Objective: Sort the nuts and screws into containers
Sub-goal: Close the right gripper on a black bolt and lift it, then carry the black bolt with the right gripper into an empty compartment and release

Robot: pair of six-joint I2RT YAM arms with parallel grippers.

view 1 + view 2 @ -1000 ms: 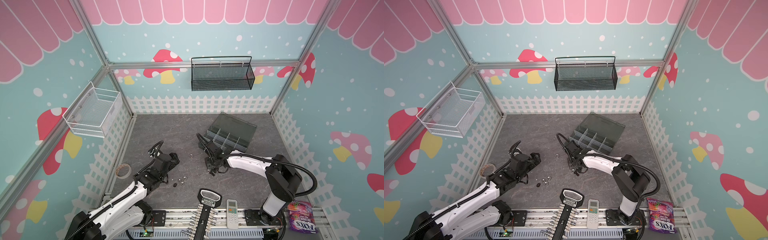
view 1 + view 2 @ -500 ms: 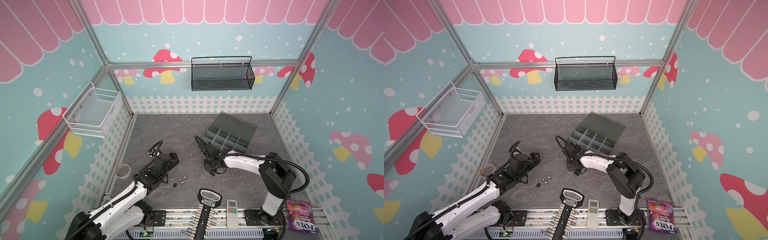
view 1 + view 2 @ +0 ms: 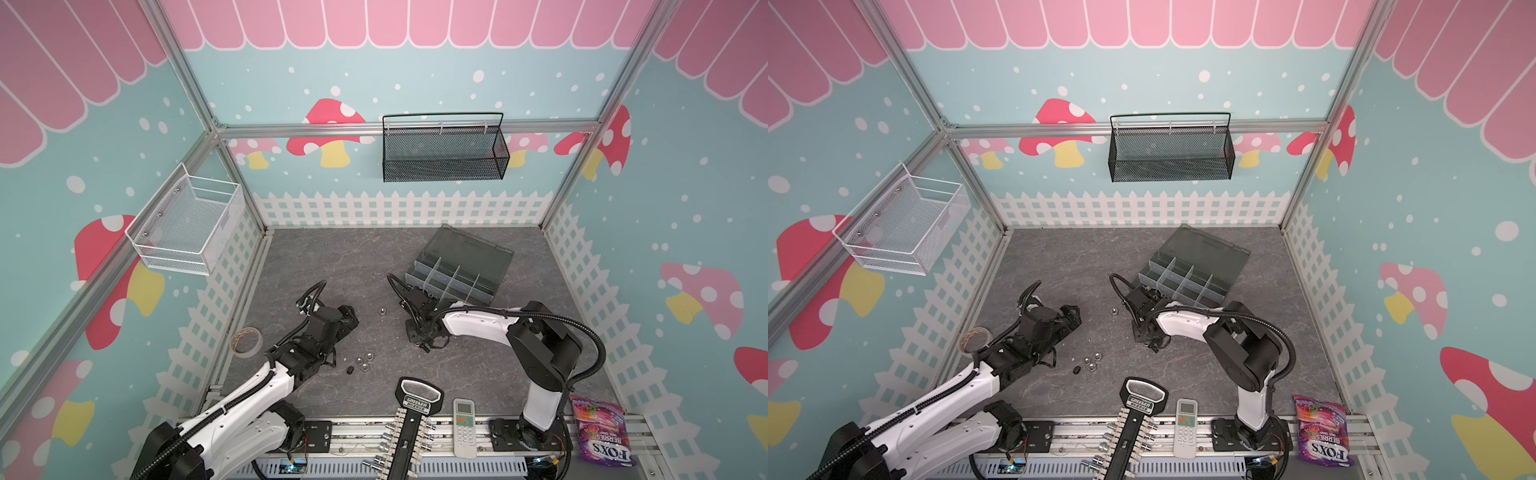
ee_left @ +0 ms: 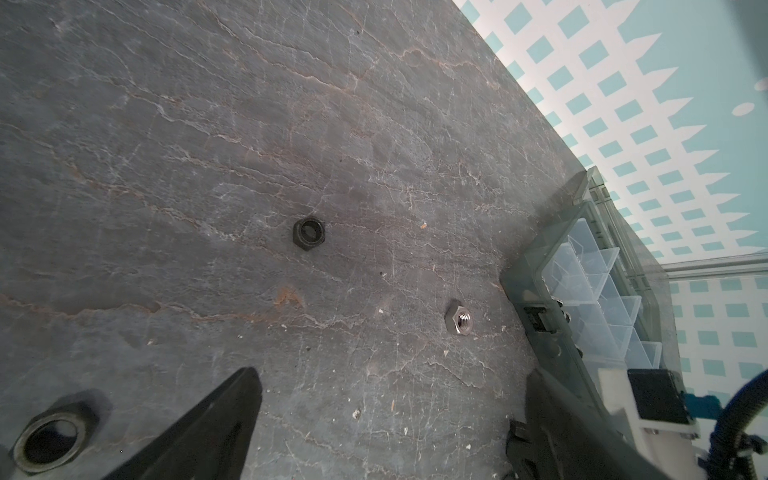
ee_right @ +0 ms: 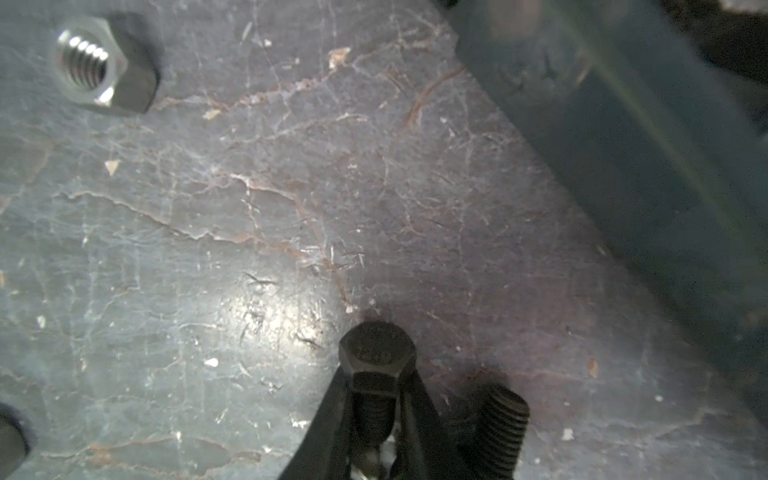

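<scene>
Black screw (image 5: 377, 353), bottom centre: our right gripper (image 5: 376, 399) just clamped it, ready to lift; left gripper (image 4: 392, 374) gapes.

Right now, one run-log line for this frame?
right gripper: shut on black hex screw | left gripper: open, empty | organiser box: lid open

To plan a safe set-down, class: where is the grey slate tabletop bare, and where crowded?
Bare: the back-left stretch of the grey slate tabletop, between the white picket fence and the dark grey translucent organiser box; also right of that box. Crowded: the front middle, around the small silver nuts and the black socket rack.
</scene>
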